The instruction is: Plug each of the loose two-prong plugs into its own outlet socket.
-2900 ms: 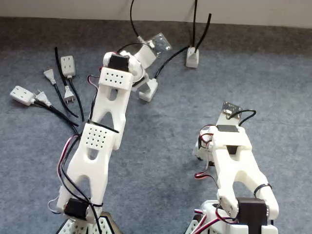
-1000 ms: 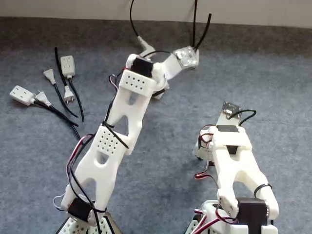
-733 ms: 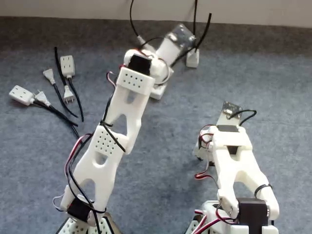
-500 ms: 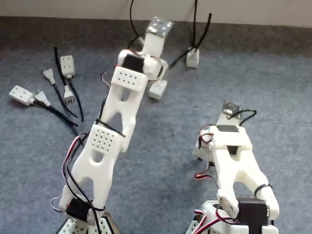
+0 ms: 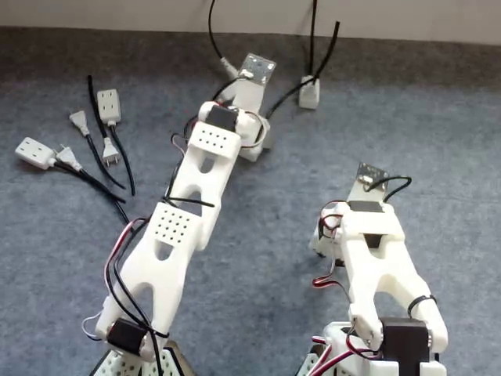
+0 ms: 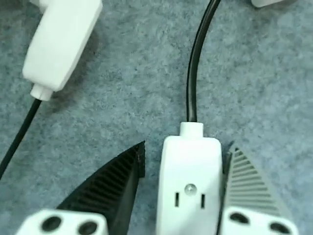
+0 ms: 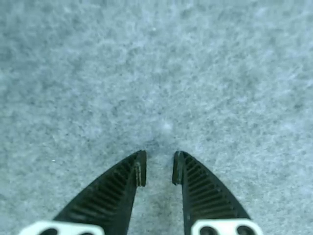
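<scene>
1. White moulded plastic: the outlet socket [image 6: 190, 196] is a rounded rectangular block with two slots and a small screw on its face. A black cord [image 6: 195, 63] leaves its far end.
2. It lies flat on the grey short-pile carpet [image 5: 438, 157] at the far middle of the table, between the fingers of the left gripper [image 6: 186, 154].
3. The grey ribbed finger [image 6: 244, 181] sits against one side of the block and the black ribbed finger [image 6: 117, 186] is just clear of the other: spread wide, straddling the block.
4. In the high view the left arm's wrist covers most of that socket.
5. Near it lies a white moulded body [image 6: 61, 41] on its own dark cord. The frame edge cuts its end off, so plug or socket cannot be told.
6. The far socket [image 5: 309, 92] lies apart by the back edge, cord attached.
7. On the far left are a small socket [image 5: 109, 104], a loose plug [image 5: 78, 119] and a second loose plug [image 5: 110, 150]. A third plug [image 5: 67, 158] touches the end of the left-edge socket [image 5: 34, 152].
8. The right gripper [image 7: 156, 169] is over bare carpet, black ribbed fingers a narrow gap apart, nothing between.
</scene>
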{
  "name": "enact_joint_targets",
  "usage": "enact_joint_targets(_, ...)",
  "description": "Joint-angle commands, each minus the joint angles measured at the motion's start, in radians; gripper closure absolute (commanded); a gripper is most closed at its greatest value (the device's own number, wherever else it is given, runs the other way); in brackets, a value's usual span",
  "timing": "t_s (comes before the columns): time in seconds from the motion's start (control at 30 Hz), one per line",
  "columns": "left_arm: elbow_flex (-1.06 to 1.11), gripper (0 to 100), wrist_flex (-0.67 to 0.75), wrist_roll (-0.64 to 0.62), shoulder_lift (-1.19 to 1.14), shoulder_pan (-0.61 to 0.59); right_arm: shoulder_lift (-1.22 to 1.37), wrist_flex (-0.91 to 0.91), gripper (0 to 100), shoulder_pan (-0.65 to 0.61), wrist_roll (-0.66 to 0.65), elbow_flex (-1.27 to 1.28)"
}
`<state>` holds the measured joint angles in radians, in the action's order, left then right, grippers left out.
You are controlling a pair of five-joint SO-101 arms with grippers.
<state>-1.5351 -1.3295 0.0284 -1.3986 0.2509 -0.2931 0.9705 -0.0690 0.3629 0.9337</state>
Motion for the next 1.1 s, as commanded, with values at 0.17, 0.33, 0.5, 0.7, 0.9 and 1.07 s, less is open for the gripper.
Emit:
enact_joint_targets(0.17,-0.013,100,-0.167,-0.002,0.018,0.031,-0.002,-0.012,89.7,0.012,0.002,0.001)
enact_joint_targets(0.33,-0.137,96,-0.416,0.005,0.019,0.025,-0.002,-0.012,89.7,0.012,0.002,0.001)
enact_joint_targets(0.5,-0.001,96,-0.459,0.089,0.120,-0.018,-0.002,-0.012,89.7,0.012,0.002,0.001)
enact_joint_targets(0.7,0.348,99,-0.459,0.133,0.364,-0.045,-0.002,-0.012,89.7,0.012,0.002,0.001)
enact_joint_targets(0.9,0.806,99,-0.457,0.147,0.748,-0.024,-0.002,-0.012,89.7,0.012,0.002,0.001)
enact_joint_targets(1.07,1.121,99,-0.453,0.149,1.023,-0.022,-0.002,-0.012,89.7,0.012,0.002,0.001)
